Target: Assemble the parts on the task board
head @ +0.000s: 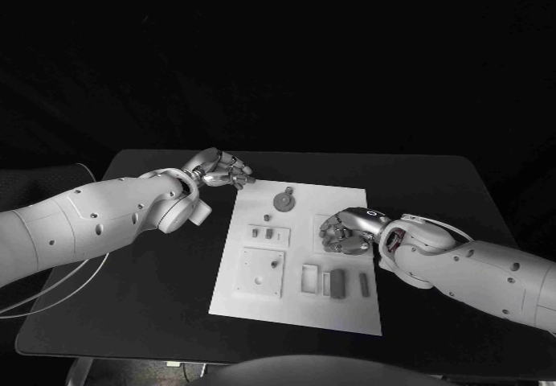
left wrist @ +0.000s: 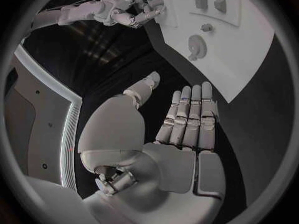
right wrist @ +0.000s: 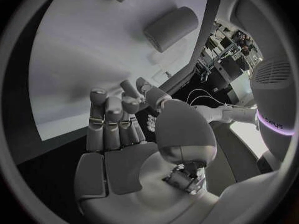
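Black counter [head: 464, 193] carrying task board [head: 348, 201]; right hand [head: 344, 231] hovering over it, nearer the parts [head: 336, 283], fingers curled, seemingly empty; left hand [head: 220, 169] idling open beside the board's corner.

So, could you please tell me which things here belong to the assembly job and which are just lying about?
Job:
task board
grey parts
round part
left robot hand
right robot hand

Lying about:
black table
cable
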